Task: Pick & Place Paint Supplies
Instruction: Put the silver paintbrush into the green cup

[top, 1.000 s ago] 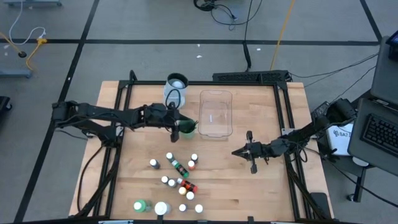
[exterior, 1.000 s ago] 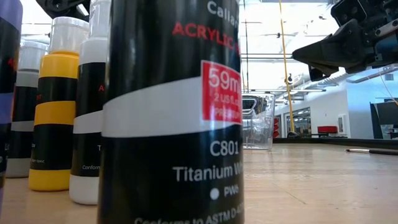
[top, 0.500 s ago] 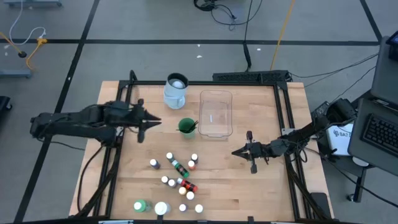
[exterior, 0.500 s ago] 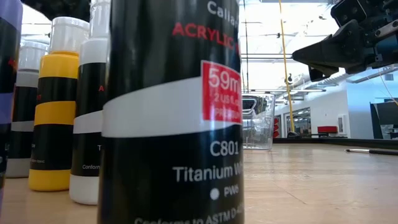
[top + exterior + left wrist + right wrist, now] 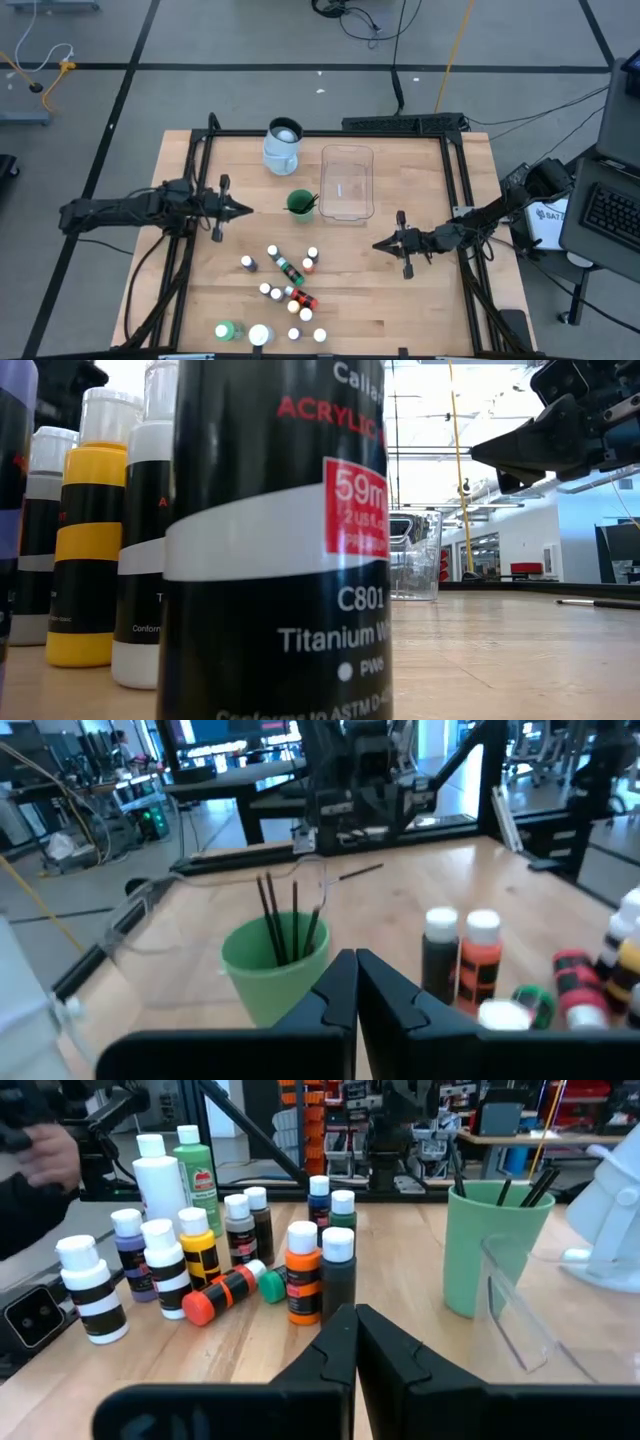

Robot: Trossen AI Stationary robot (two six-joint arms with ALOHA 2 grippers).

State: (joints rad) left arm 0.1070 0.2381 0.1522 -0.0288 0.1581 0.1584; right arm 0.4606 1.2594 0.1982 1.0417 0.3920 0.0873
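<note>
Step in hand: I judge the brushes (image 5: pixel 285 920) are already stood in the green cup (image 5: pixel 300 203), so next comes one of the small paint bottles (image 5: pixel 290 285).
Left hand (image 5: pixel 240 210): fingers pressed together, carrying nothing, hovering over the counter (image 5: pixel 420 310) on the left side, apart from the cup.
Right hand (image 5: pixel 378 245): closed tight and empty, parked right of the bottles, below the clear tub (image 5: pixel 347 182).
How I'd do it: I'd spread the left fingers before descending, choose an upright bottle at the cluster's edge such as the orange one (image 5: pixel 481 965), and clamp across its body below the cap; neighbours stand close, so I'd come down straight.
Where the supplies are: bottles bunched at the counter's near middle, one red one (image 5: pixel 225 1292) on its side; the larger green bottle (image 5: pixel 226 330) and white jar (image 5: pixel 260 334) at the near edge.
Materials: bottles are smooth plastic cylinders with glossy labels and ribbed-looking white caps; the cup is matte, tapered; the counter is pale wood planking; the tub is thin and transparent.
</note>
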